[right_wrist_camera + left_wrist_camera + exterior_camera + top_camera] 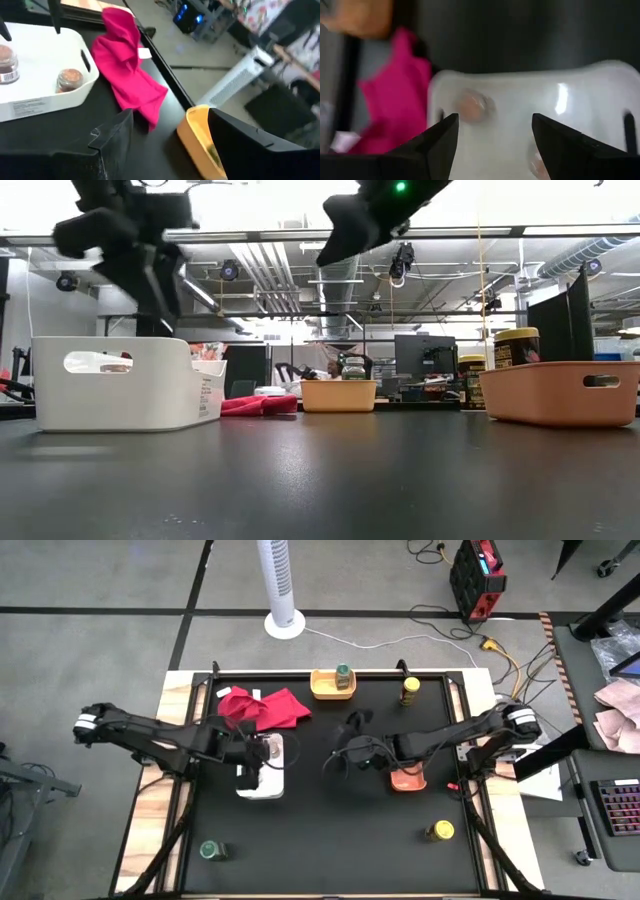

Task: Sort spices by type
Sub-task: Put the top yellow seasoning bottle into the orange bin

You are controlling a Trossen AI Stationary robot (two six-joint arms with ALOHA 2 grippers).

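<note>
White plastic tray (pixel 272 783), rectangular with cut-out handles, at nine o'clock of table centre: holds two pinkish-brown round spice jars (pixel 69 79), seen side by side in the right wrist view. Left gripper (pixel 492 142) hangs directly above this tray, fingers apart, nothing between them. Right gripper (pixel 333 759) hovers near table centre, just at nine o'clock of the orange plastic tray (pixel 409 781), fingers apart and empty. Yellow plastic tray (pixel 333 687) at twelve o'clock carries one dark-green-lidded jar (pixel 343 672). Second dark-green-lidded jar (pixel 212 851) stands loose at seven o'clock, well apart from any tray. Yellow jar (pixel 410 690) stands at one o'clock; another yellow jar (pixel 440 831) at five o'clock; a third is not clearly visible from above, though the low view shows a dark-labelled jar behind the orange tray. Crumpled red cloth (pixel 264 707) lies at eleven o'clock, touching the white tray's far edge. Judgement: pinkish-brown set appears complete; green and yellow jars remain unsorted. Advice for the step in hand: lift the left gripper straight up clear of the tray wall before travelling toward the seven o'clock jar, approach from above with fingers wide, and centre on the lid so the small jar does not tip.
</note>
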